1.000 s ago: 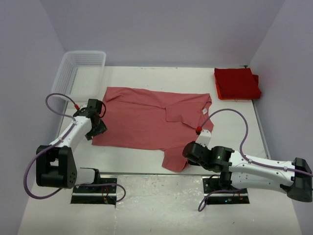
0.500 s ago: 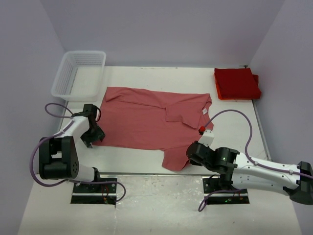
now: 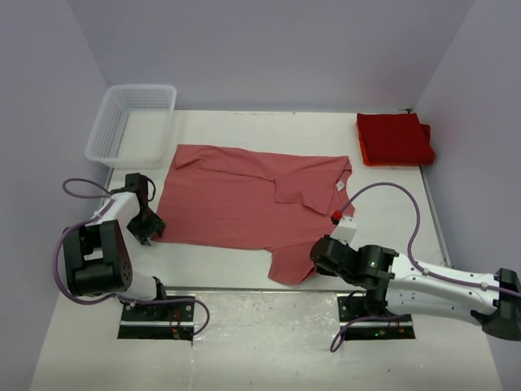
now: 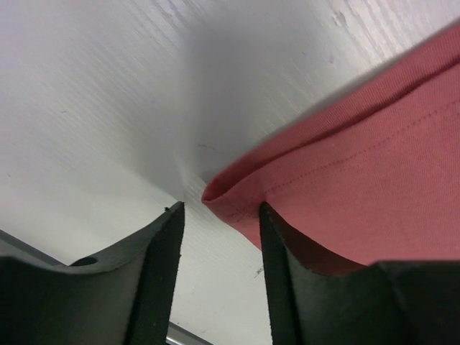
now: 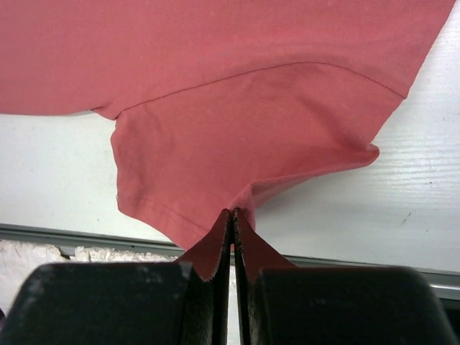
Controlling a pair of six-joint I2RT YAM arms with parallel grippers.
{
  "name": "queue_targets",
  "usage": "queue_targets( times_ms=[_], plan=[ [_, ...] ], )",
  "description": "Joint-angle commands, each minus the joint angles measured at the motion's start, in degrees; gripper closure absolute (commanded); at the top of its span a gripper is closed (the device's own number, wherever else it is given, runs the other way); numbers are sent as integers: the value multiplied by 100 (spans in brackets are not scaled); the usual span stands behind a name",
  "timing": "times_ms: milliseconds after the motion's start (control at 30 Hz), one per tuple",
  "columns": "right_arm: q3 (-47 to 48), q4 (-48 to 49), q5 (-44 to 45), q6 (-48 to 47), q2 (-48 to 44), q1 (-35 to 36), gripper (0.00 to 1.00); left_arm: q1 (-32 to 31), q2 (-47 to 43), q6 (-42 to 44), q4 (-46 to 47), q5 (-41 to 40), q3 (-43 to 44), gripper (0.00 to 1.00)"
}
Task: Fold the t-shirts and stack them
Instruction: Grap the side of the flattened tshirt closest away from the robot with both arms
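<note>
So the salmon t-shirt lies spread flat in the middle of the bench, with the folded red shirts stacked at the far right corner. The right tool is pressed together, pinching the near sleeve, probably to fold it in over the body. The left tool has its jaws spread around the hem corner, lining up a grab. A second ago it sat further up that edge.

The salmon-red t-shirt is soft, matt knit cloth with stitched hems, the folded deep red t-shirts likewise matt. The table shows white-painted, faintly grained wood; the basket is white plastic mesh.
</note>
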Motion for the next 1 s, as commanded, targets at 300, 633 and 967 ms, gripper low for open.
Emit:
queue_targets(
  times_ms=[300, 633, 967],
  plan=[
    [124, -260, 249, 269, 131, -17, 100, 393, 328, 468, 354, 241, 149, 88],
    [317, -674, 381, 542, 140, -18, 100, 411, 347, 679, 530, 689, 115, 100],
    [1081, -2341, 926, 1104, 96, -202, 100, 358, -892, 916, 214, 1936, 53, 100]
  ],
)
